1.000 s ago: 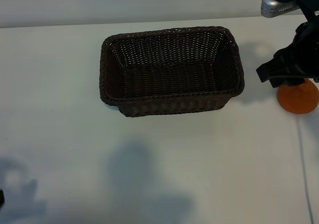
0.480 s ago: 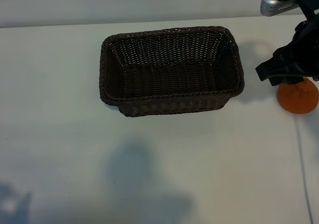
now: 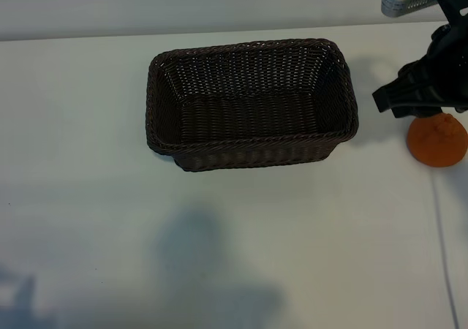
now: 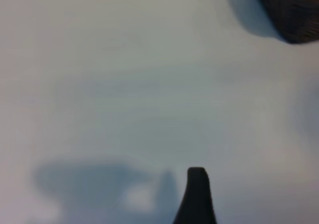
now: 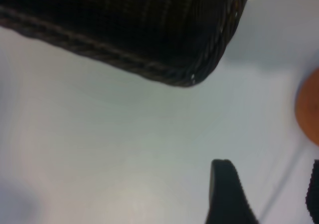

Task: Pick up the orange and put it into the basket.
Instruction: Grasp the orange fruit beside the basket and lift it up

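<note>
Orange (image 3: 437, 142) sits at the table's (image 3: 88, 124) right edge, beside basket (image 3: 252, 102). Right gripper (image 3: 418, 99) hovers over it, jaws apart, empty; center over fruit, descend straight.

The basket (image 3: 252, 104) is a rectangular wicker one, dark brown, with rounded corners, a braided rim and deep sloping sides. It stands upright on the white table, its long sides running across the exterior view, and it holds nothing — only bare weave shows on its floor. The orange (image 3: 437, 142) sits on the table to the right of the basket, apart from it — a small round fruit with rough, dimpled skin, much smaller than the basket.
</note>
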